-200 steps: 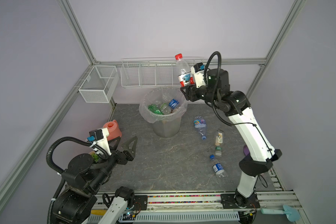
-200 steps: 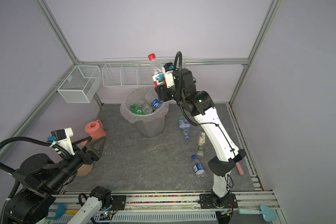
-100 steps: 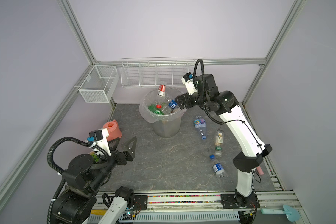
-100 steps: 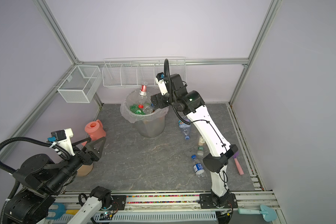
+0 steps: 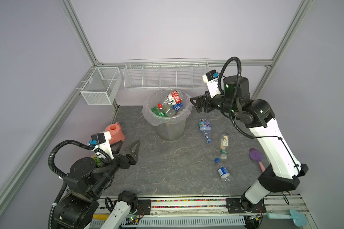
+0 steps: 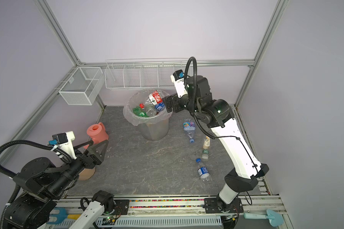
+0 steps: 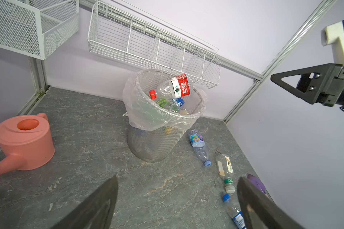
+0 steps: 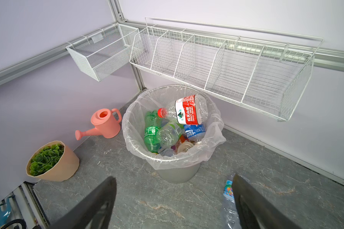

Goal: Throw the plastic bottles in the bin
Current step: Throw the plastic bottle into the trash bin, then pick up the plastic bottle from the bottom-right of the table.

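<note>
Grey marbled tabletop [image 5: 167,170] below me, lilac walls [image 5: 187,29] all round, and the bin [image 5: 168,131] is standing near the back wall with its clear bag folded over the rim. It's filling up nicely. A red-labelled bottle [image 8: 188,111] is lying slantwise on top of the heap, red cap pointing down toward a green bottle [image 8: 151,131], with a Pocari bottle [image 8: 194,132] showing just beneath it.

Three more are lying on the tabletop on my right arm's side of the bin: a colourful-labelled bottle [image 5: 204,126], a tan-labelled bottle [image 5: 224,141] and a dark-blue-labelled bottle [image 5: 222,172].

A second ago my right gripper [image 5: 195,103] was holding that red-labelled bottle high above the bin. Now the bottle is resting inside and the gripper is hanging close by the rim, jaws standing wide apart, nothing between them.

My left gripper [image 5: 127,147] is hovering over the tabletop near the pink watering can [image 5: 115,132], also spread wide and carrying nothing.
</note>
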Available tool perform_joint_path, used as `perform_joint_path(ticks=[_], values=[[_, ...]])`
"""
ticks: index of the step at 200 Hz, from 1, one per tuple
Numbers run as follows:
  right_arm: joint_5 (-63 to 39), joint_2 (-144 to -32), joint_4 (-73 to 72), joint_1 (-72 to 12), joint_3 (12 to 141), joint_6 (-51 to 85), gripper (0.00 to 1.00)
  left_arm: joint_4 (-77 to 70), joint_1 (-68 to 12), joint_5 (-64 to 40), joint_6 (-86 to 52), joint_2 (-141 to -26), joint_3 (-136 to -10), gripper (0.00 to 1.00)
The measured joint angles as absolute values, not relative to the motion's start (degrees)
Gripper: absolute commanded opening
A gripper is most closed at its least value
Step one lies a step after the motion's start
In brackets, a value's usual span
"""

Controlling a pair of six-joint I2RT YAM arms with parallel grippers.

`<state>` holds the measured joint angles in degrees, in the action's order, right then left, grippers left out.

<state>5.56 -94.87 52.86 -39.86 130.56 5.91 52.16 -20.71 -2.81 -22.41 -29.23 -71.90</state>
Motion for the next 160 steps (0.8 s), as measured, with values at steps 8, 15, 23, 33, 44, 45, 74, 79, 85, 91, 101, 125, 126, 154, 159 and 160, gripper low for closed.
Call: perform_joint_path(ticks=[8,15,23,33,44,45,74,79,85,91,101,125,126,154,159,160], values=[[5.7,-94.9,52.9,-39.9,130.3,5.9,0.95,52.2,-20.7,-2.8,-22.4,-29.2,-71.9,0.93],[5.8,-94.9,52.9,-39.9,130.0,5.9,0.95,52.2,-20.7,-2.8,-22.4,-29.3,-72.0,0.93],[5.8,-94.9,52.9,-39.9,129.9,5.9,0.96,52.2,-20.7,-2.8,-22.4,-29.3,-72.1,0.93],[5.8,-94.9,52.9,-39.9,129.8,5.9,0.97,52.1,-20.7,-2.8,-22.4,-29.3,-72.2,0.93],[6.0,-94.9,52.9,-39.9,129.6,5.9,0.97,52.1,-20.7,-2.8,-22.4,-29.3,-72.3,0.93],[6.0,-94.9,52.9,-39.9,129.6,5.9,0.97,52.1,-20.7,-2.8,-22.4,-29.3,-72.3,0.93],[6.7,-95.0,53.8,-39.3,128.9,6.4,0.97,52.1,-20.7,-2.8,-22.3,-29.3,-72.3,0.93],[6.8,-95.0,54.1,-38.9,128.3,6.7,0.97,52.1,-20.7,-2.8,-22.3,-29.3,-72.3,0.93],[6.8,-94.7,54.2,-38.3,127.2,7.0,0.97,52.1,-20.7,-2.8,-22.2,-29.3,-72.4,0.93],[6.9,-94.2,54.1,-37.6,125.0,7.4,0.96,52.1,-20.7,-2.8,-22.2,-29.3,-72.4,0.93],[7.0,-92.9,54.1,-36.2,120.6,8.2,0.96,52.1,-20.7,-2.8,-22.2,-29.3,-72.3,0.93],[7.3,-88.7,53.6,-32.8,108.6,10.0,0.96,51.9,-20.7,-3.1,-22.0,-29.2,-72.1,0.94],[7.3,-88.4,53.7,-32.5,107.9,10.2,0.96,51.9,-20.7,-3.2,-22.0,-29.2,-72.1,0.94],[7.3,-82.3,53.6,-28.8,97.9,12.4,0.96,51.7,-20.7,-4.8,-21.5,-29.2,-71.1,0.94],[7.4,-81.0,53.5,-28.2,96.5,13.0,0.96,51.7,-20.7,-5.1,-21.3,-29.3,-71.1,0.94],[7.4,-80.8,53.4,-28.1,96.3,13.1,0.96,51.7,-20.7,-5.3,-21.3,-29.3,-71.1,0.94]])
